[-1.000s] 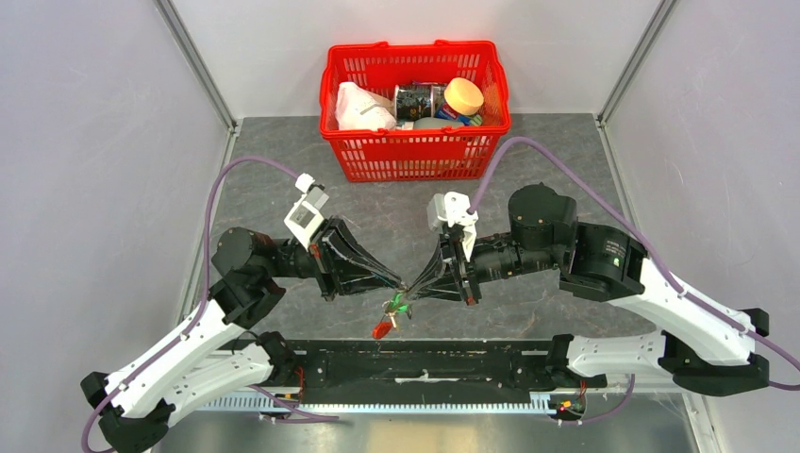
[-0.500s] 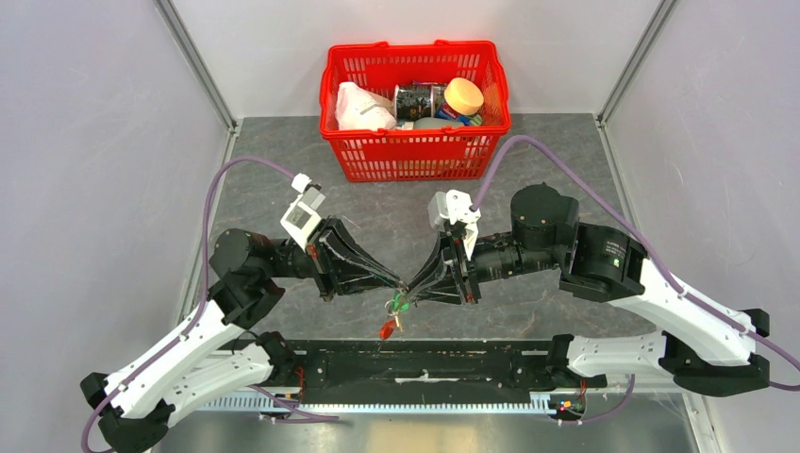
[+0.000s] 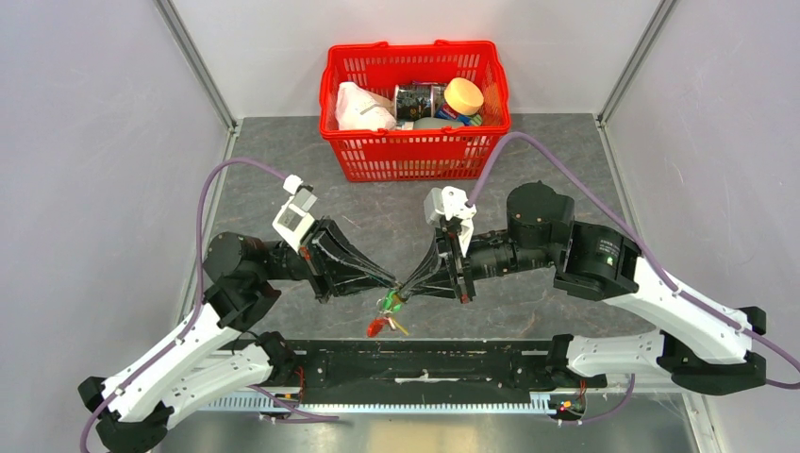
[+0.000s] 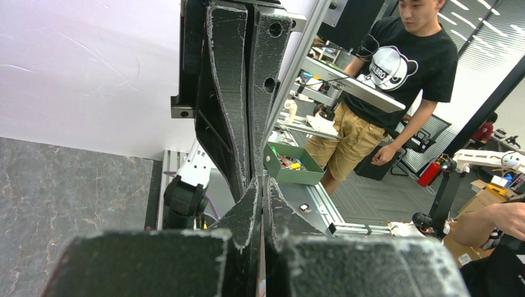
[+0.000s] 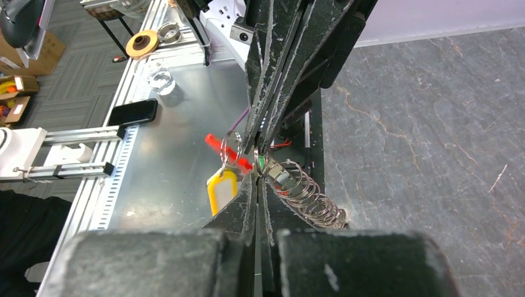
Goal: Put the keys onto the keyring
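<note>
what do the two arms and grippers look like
The left arm and right arm have white lower links and black joint housings. A purple cable runs to each wrist, beside a white camera block. The left gripper and right gripper each have two long, tapered black fingers, rough with whitish scuffs.

A grey marbled tabletop (image 3: 377, 226) is enclosed by pale grey wall panels (image 3: 85, 142) held in aluminium posts (image 3: 193, 61). At its near edge a bare metal sheet (image 5: 167, 161) is seen, and beyond that a floor of dark grey carpet tiles (image 5: 74, 83). Everything is evenly lit.
</note>
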